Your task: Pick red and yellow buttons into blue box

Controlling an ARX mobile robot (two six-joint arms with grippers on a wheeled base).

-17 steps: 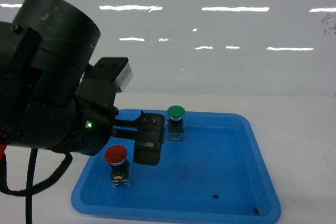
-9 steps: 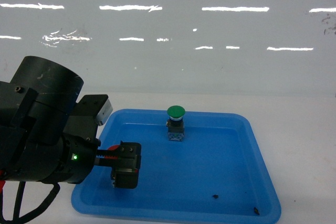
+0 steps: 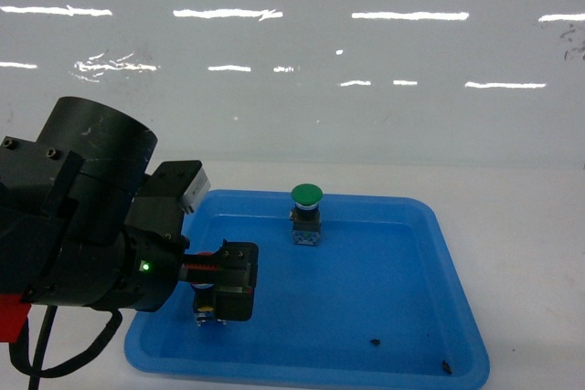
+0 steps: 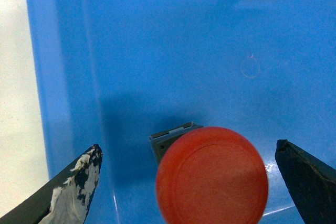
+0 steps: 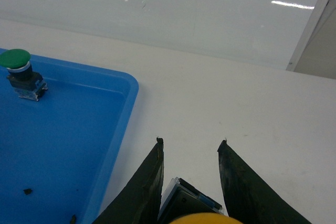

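Writing/labels: none readable on any item; a small green light glowed on the left arm housing [image 3: 144, 267].
Landmark: shallow blue tray [image 3: 430, 317] on a white table [image 3: 530, 253]; all places given relative to it.
Red button: red mushroom cap [image 4: 211, 175], round and smooth, faint ring near its edge; grey blocky base showed just behind the cap in the left wrist view. It stood upright on the tray floor near the tray's front-left corner. In the head view it was mostly hidden by the gripper; bits of the cap, body and base showed [image 3: 203, 310].
Left gripper [image 4: 199, 182]: spread wide, one finger [image 4: 73, 187] to each side of the red cap, gaps on both sides, no contact seen. Left finger had scuffed whitish marks, right finger was plain dark.
Yellow button: yellow cap [image 5: 206, 219] only a sliver at the bottom edge of the right wrist view, with a dark blocky base with a pale edge above it. It sat outside the tray, off its right side, over the white table.
Right gripper [image 5: 191, 182]: narrow, dark fingers close on either side of the yellow button's base; it appeared to be gripping it.
Green button [image 3: 306, 214]: green cap, silver collar, dark base with clear bottom; upright at the tray's back, left of centre.
Debris: two dark specks [image 3: 375, 343] on the tray floor near the front edge.
Blue box: not seen in any view.
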